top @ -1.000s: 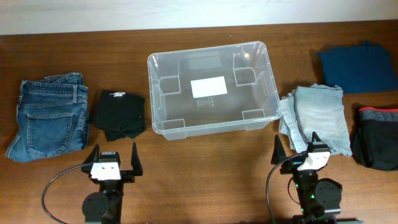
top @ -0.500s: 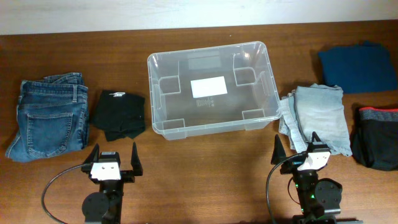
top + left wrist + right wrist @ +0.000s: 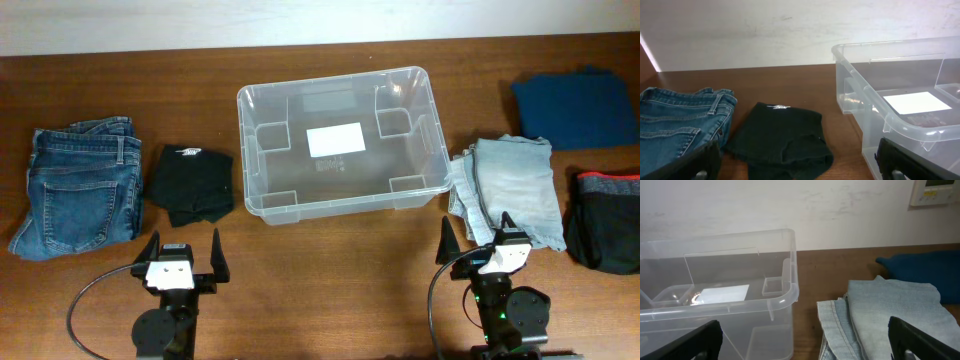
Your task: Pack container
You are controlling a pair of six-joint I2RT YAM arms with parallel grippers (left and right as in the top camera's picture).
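Worktop, brown wood, carries all items. Container sits at centre, towards the far edge, white label showing on its base. Folded blue jeans and black garment lie left of it, pale denim just beside its right. My left fingers and right fingers stand spread at the near edge.

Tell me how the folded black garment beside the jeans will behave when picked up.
Probably floppy: the black garment is soft folded cloth with a rumpled edge, so a single pinch would likely let it sag and unfold. It looks thinner than the jeans, so probably light. Pushed, it would more likely bunch than slide.
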